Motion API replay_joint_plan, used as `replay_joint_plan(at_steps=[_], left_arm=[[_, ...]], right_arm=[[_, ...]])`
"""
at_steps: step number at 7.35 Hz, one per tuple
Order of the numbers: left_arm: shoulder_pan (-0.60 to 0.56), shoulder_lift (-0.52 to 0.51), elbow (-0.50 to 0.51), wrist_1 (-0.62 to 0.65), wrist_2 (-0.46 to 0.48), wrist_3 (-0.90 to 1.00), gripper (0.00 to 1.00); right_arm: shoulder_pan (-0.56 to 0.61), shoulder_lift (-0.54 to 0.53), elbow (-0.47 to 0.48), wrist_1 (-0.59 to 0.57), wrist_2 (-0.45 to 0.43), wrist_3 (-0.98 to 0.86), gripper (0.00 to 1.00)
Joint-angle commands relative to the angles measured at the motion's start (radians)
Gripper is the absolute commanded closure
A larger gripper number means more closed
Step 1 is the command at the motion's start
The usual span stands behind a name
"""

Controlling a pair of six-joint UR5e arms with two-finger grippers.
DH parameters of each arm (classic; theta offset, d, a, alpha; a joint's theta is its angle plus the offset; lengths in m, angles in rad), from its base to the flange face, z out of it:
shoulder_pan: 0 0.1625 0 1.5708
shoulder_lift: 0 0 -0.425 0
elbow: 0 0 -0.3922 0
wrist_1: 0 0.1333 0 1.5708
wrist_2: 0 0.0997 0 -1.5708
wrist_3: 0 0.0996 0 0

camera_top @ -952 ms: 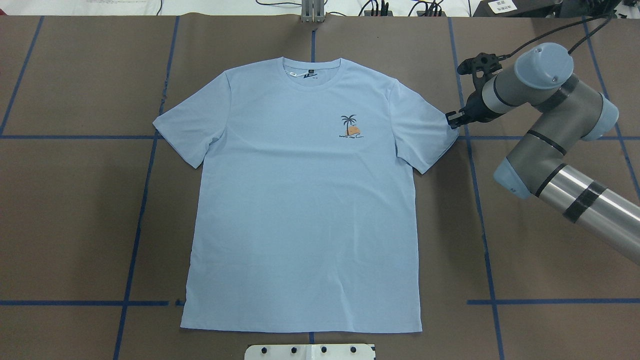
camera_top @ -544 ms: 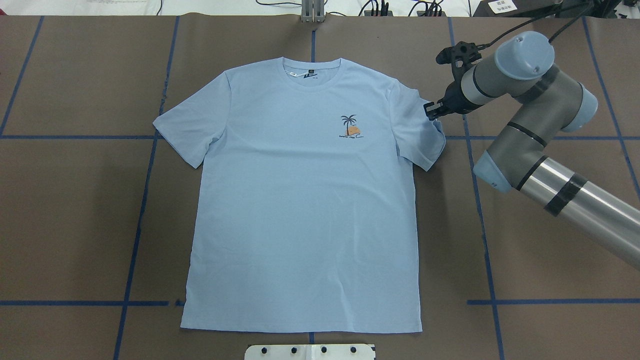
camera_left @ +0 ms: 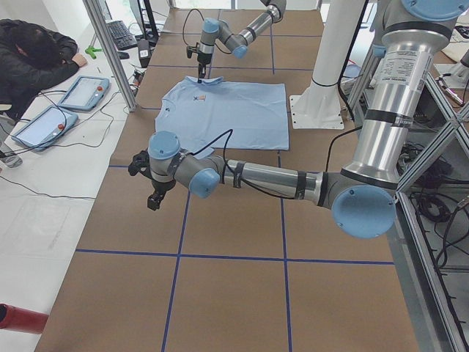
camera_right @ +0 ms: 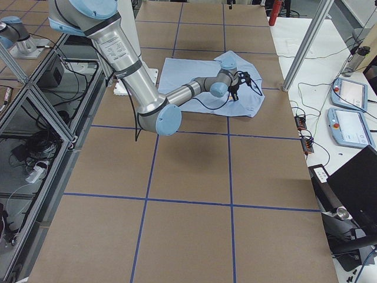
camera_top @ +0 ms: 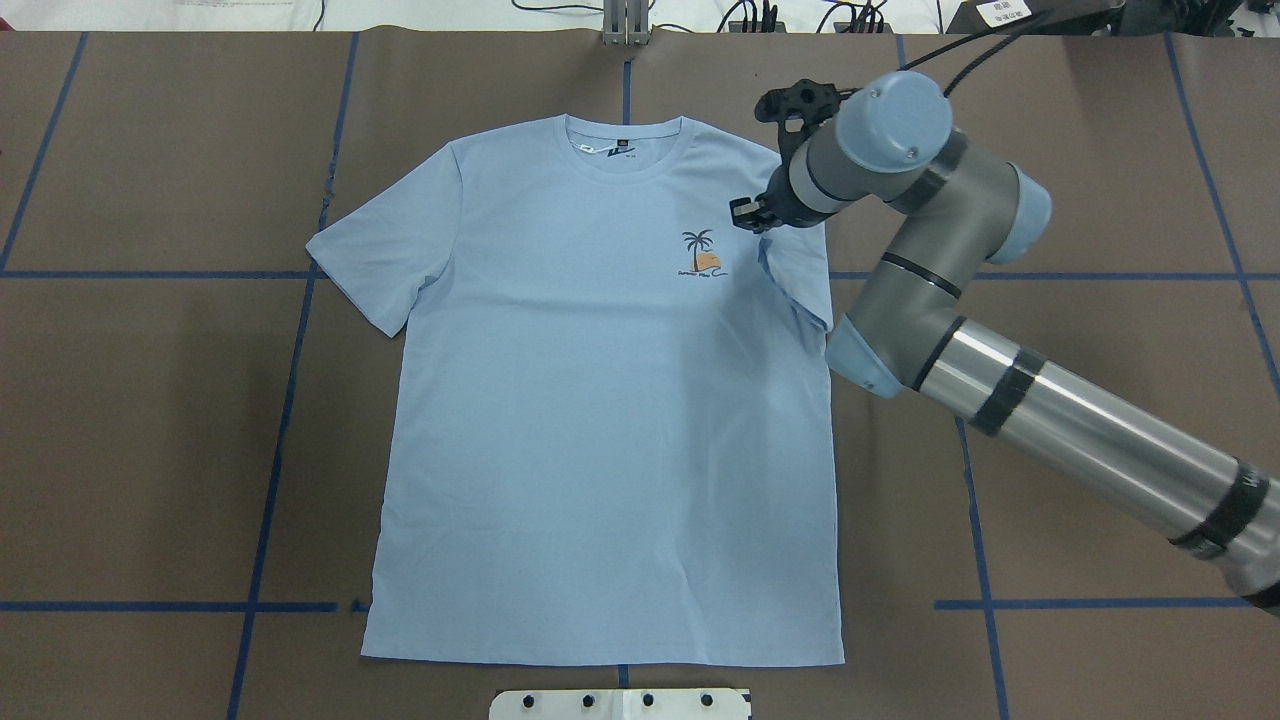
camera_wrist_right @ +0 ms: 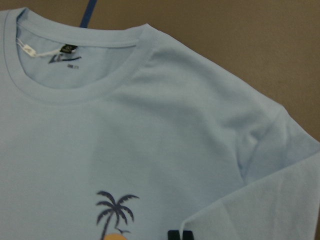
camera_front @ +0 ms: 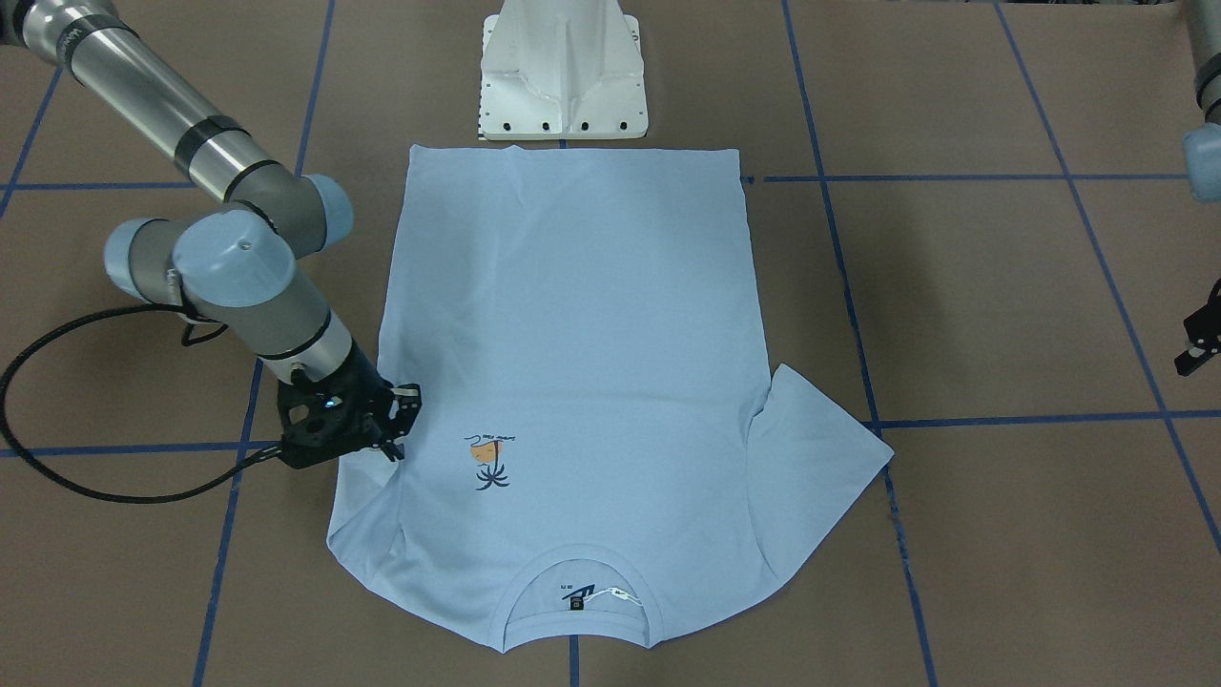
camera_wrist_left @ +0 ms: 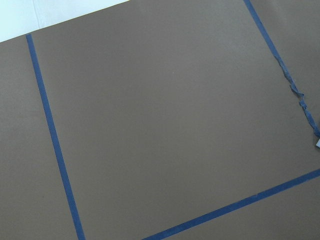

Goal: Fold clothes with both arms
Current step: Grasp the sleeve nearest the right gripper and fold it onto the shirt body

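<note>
The light blue T-shirt (camera_top: 600, 420) lies flat, front up, collar toward the far edge, palm print (camera_top: 700, 255) on the chest. My right gripper (camera_top: 748, 215) is shut on the hem of the shirt's right sleeve (camera_top: 800, 285), which is lifted and doubled inward over the shoulder. In the front view this gripper (camera_front: 401, 425) sits just beside the print (camera_front: 489, 463). The right wrist view shows the collar, the print (camera_wrist_right: 115, 210) and the raised sleeve edge (camera_wrist_right: 260, 205). My left gripper (camera_front: 1200, 343) hangs off the cloth, far to the side. It is open.
The white pedestal base (camera_front: 563, 76) stands at the shirt's hem. Blue tape lines (camera_top: 270, 470) grid the brown table. A black cable (camera_front: 57, 458) loops from the right wrist. A person (camera_left: 29, 51) and tablets (camera_left: 84, 92) are at a side table.
My right gripper has moved left and inward with the sleeve hem, from the sleeve's outer edge to beside the palm print. The sleeve now folds over the shoulder.
</note>
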Motion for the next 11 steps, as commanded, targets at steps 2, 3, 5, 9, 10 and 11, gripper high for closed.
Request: replay_joint_plan(at_steps=[2, 3, 5, 9, 10, 11], left_arm=[[0.000, -0.011, 0.004, -0.009, 0.001, -0.004, 0.00], [0.000, -0.012, 0.006, -0.010, 0.001, -0.014, 0.00], [0.001, -0.023, 0.007, -0.013, 0.001, -0.066, 0.00], [0.248, -0.081, -0.026, -0.168, 0.151, -0.712, 0.00], [0.338, -0.095, -0.052, -0.164, 0.260, -0.834, 0.00], [0.404, -0.121, -0.054, -0.159, 0.313, -0.935, 0.00]], right_arm=[[-0.022, 0.197, -0.234, -0.035, -0.114, 0.005, 0.01], [-0.023, 0.193, -0.234, -0.014, -0.117, 0.006, 0.00], [-0.022, 0.198, -0.229, -0.012, -0.114, 0.012, 0.00], [0.018, 0.167, 0.011, -0.389, 0.067, 0.052, 0.00], [0.050, 0.163, 0.103, -0.578, 0.102, 0.043, 0.00], [0.091, 0.099, 0.224, -0.681, 0.194, 0.023, 0.00]])
